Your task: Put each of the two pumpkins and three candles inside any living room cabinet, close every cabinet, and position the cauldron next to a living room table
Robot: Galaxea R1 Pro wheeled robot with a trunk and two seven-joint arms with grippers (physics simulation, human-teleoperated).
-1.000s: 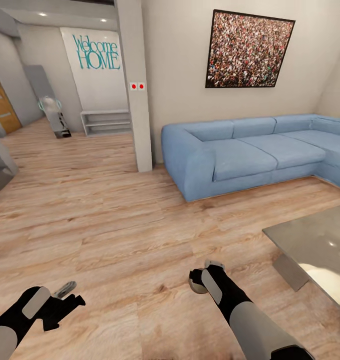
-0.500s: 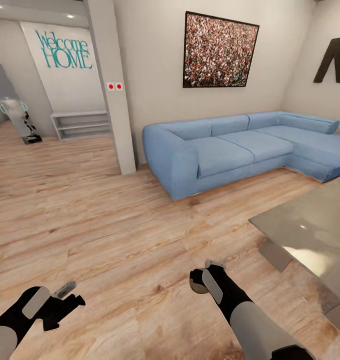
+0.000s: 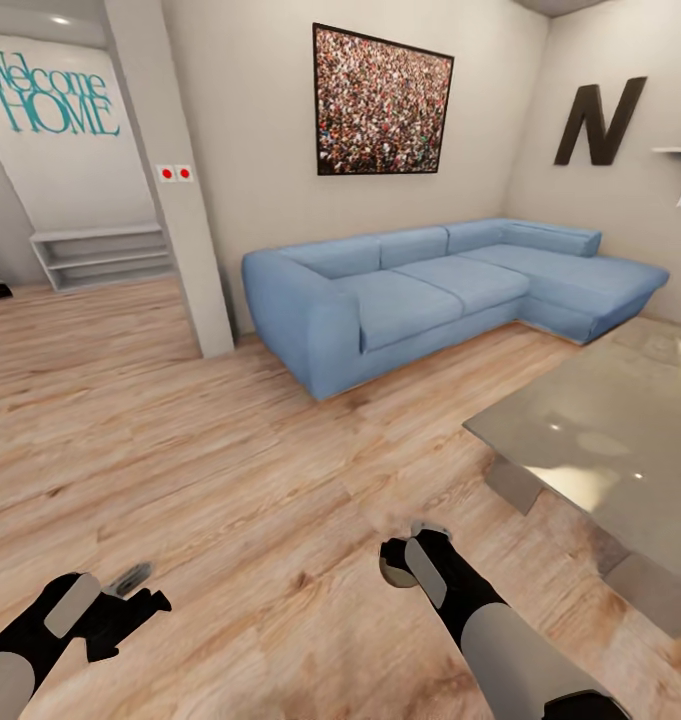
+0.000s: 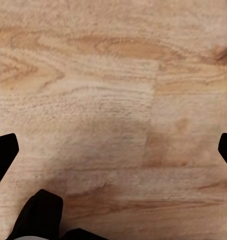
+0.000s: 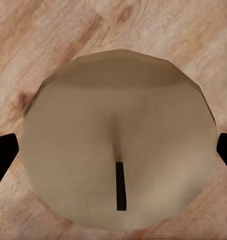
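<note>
My right gripper [image 3: 396,560] hangs low over the wood floor, shut on a grey-beige candle [image 3: 389,573]. The right wrist view looks down on the candle's [image 5: 118,160] rounded top and dark wick, with a black fingertip at each side. At the lower left my left gripper [image 3: 132,592] is open and holds nothing; in the left wrist view its fingers [image 4: 4,152] frame bare floor. A grey low table [image 3: 600,440] stands to the right of my right arm. The pumpkins, the cabinet and the cauldron are out of view.
A blue corner sofa [image 3: 420,290] runs along the back wall and around to the right. A white pillar [image 3: 175,200] stands left of it, with a low white shelf [image 3: 100,255] further back. Open wood floor [image 3: 230,450] lies ahead.
The camera has swung to the right, so the sofa, pillar and table sit further left in the picture. Both arms keep their pose and the candle stays in the right gripper.
</note>
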